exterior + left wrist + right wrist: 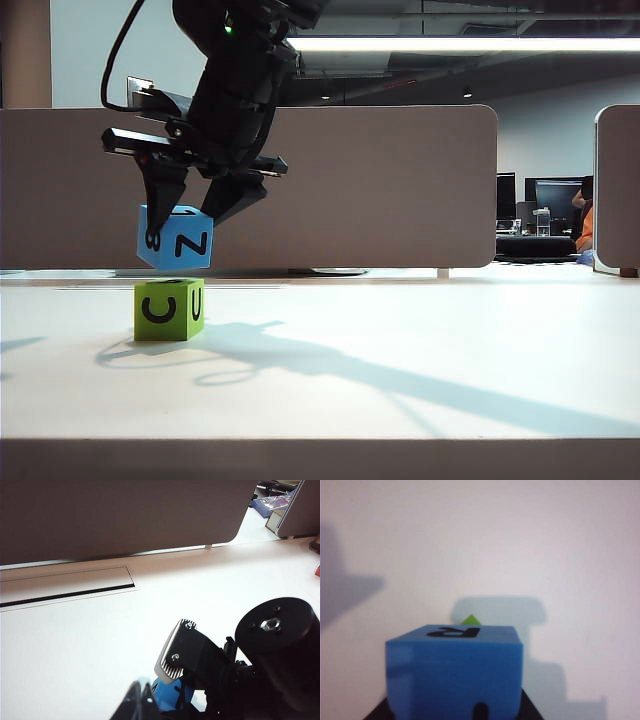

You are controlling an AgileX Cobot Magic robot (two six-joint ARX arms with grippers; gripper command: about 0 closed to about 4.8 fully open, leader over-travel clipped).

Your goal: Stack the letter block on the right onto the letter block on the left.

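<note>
The right claw [195,205], reaching across to the left side of the exterior view, grips a blue block [176,238] lettered "Z" and hangs it just above a green block [169,309] lettered "C" and "U", which sits on the white table [420,340] at about 8 o'clock. The blue block's top reads "R". The left claw is not visible in the exterior view.

one blue block [176,238], one green block [168,309]

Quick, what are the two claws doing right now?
Right gripper: closed on the blue block, just above the green block.
Left gripper: closed on nothing; whether it is moving cannot be told.
</note>
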